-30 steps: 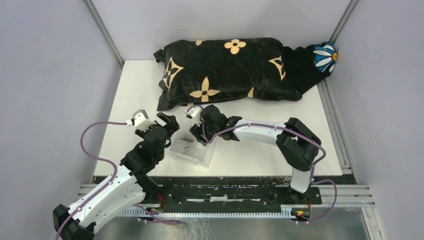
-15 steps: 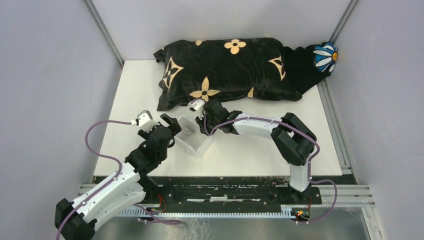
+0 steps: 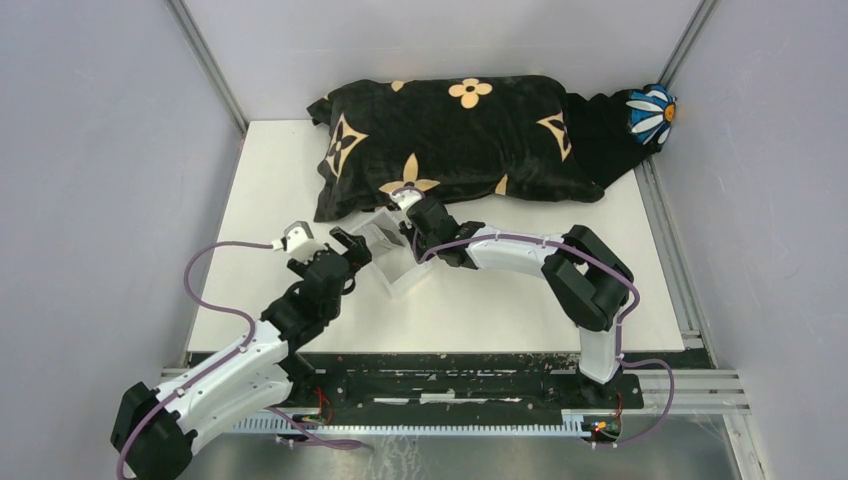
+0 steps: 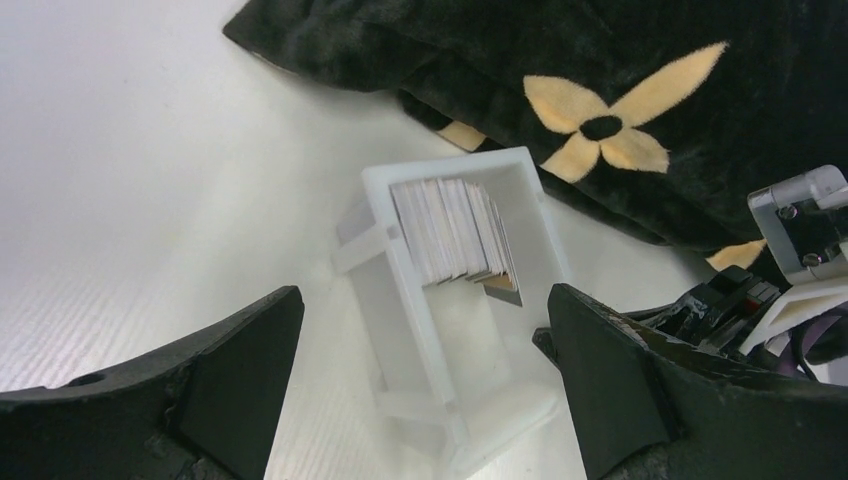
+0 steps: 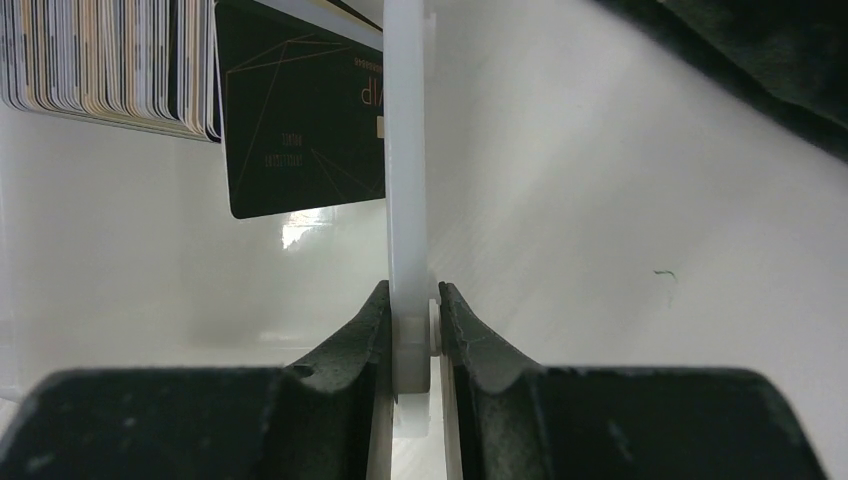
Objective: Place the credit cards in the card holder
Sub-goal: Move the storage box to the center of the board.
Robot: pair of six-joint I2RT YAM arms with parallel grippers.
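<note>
left black two-finger gripper [image 4: 422,300] gapes wide on its bent white arm [image 3: 235,365]; right black two-finger gripper [image 5: 411,305], elbow folded, pinches a thin white plastic wall [image 5: 405,150]

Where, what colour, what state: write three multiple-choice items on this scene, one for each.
1. Where is the stack of cards?
A) in a drawer
B) inside the clear box
C) in a black wallet

2. What colour is the end card seen from the right wrist camera?
A) red
B) white
C) black

3. What is the right tool doing?
A) shut on the box wall
B) open in the air
C) shut on a card

Answers:
1 B, the stack sits between the box walls.
2 C, its face is black with thin pale lines.
3 A, both fingers press the white wall between them.
</note>
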